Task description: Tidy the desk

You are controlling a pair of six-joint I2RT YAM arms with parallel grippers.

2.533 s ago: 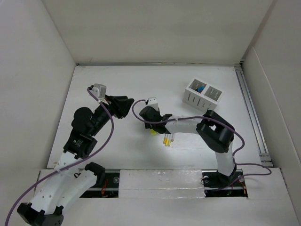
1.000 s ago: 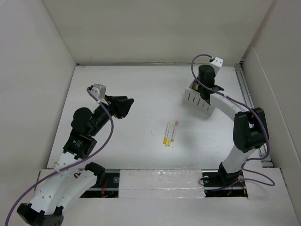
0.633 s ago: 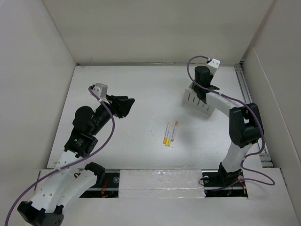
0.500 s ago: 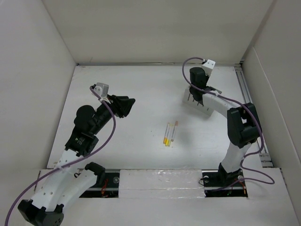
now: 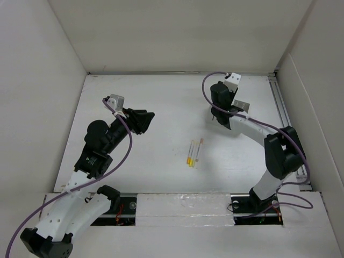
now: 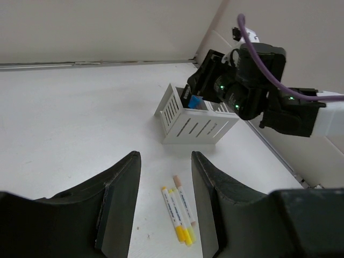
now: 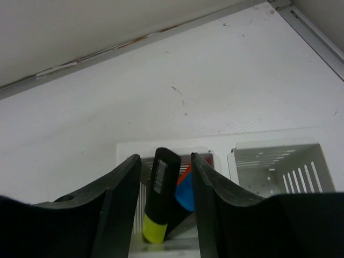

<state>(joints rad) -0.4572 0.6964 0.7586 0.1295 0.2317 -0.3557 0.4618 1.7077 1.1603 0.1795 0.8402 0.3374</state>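
Note:
The desk (image 5: 150, 91) is a white tabletop walled by white panels. My right gripper (image 5: 217, 110) hangs open over the white slotted organizer box (image 5: 240, 105), which it mostly hides in the top view. In the right wrist view a black highlighter with a yellow-green end (image 7: 159, 199) stands in the box's left compartment between my open fingers (image 7: 121, 188), next to a blue and red item (image 7: 186, 192). Three markers (image 5: 194, 153) lie mid-desk. My left gripper (image 5: 144, 120) is open and empty, raised above the desk left of the markers (image 6: 180, 212).
The box's right compartment (image 7: 279, 161) looks empty. A metal rail (image 5: 287, 129) runs along the desk's right edge. In the left wrist view the organizer (image 6: 196, 121) stands beyond the markers, with the right gripper (image 6: 203, 86) above it.
My right arm went from the markers at mid-desk to the organizer at the back right and has shifted left over it. One marker fewer lies mid-desk. The left arm barely moved.

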